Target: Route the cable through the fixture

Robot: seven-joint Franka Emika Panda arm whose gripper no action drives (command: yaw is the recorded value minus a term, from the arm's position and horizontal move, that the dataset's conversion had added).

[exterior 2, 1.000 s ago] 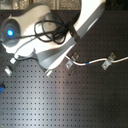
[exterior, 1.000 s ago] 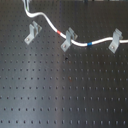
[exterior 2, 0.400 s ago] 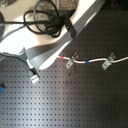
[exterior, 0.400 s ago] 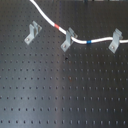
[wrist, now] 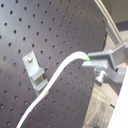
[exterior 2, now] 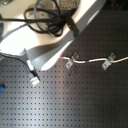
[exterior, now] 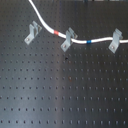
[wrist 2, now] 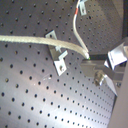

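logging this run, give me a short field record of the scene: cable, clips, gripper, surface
cable: long thin white cord with a red band and a blue band, in both exterior views
middle clip: small silvery-grey clip, cable at it, between the bands
right clip: same type, cable at it, in the first exterior view
left clip: same type, cable passes above, not through
gripper: fingers shut on the cable partway along in both wrist views
surface: black perforated board
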